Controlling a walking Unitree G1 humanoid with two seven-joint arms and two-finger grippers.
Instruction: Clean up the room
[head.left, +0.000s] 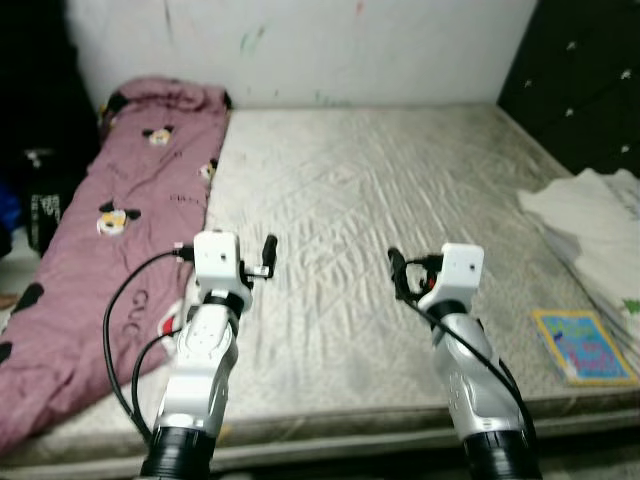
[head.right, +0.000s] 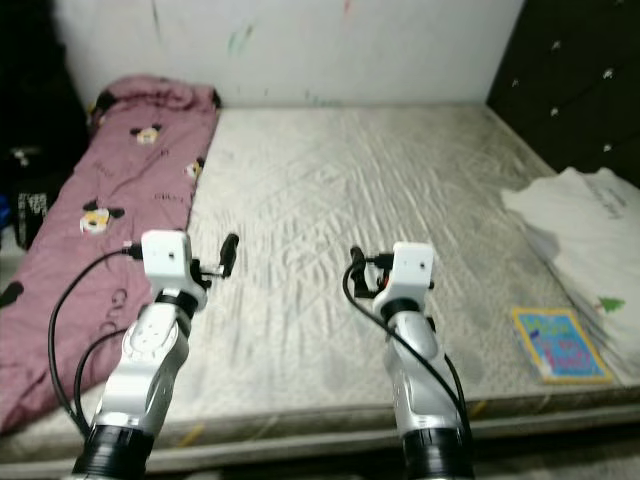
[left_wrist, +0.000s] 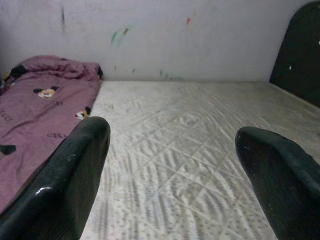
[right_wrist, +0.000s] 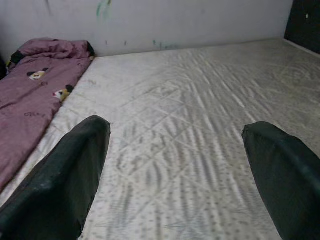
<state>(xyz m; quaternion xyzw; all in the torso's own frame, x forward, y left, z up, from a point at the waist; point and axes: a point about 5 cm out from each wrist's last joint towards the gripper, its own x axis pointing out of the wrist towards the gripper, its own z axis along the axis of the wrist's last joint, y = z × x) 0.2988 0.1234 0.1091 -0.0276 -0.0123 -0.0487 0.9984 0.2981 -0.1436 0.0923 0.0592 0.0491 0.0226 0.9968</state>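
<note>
The bed (head.left: 400, 200) carries a bare quilted grey mattress that reaches from the near edge to the white wall at the far edge. A pink blanket (head.left: 120, 230) printed with cartoon mouse figures lies lengthwise along the left edge of the bed, bunched at the far left corner and spilling toward the near left corner. A stack of folded white clothes (head.left: 590, 215) sits at the right edge, beside the dark padded headboard (head.left: 590, 80). A thin book (head.left: 583, 346) with a yellow-bordered, colourful cover lies flat near the near right corner, just beside the clothes. The left gripper (head.left: 268, 252) hangs above the near edge of the bed, close to the blanket's inner border; its jaws stand wide apart and hold nothing, with the 2 fingers (left_wrist: 65, 185) framing bare mattress in the left wrist view. The right gripper (head.left: 397, 268) hangs above the near edge nearer the middle of the bed, well apart from the book; its jaws are likewise spread wide and hold nothing, with the 2 fingers (right_wrist: 65, 175) over bare mattress.
</note>
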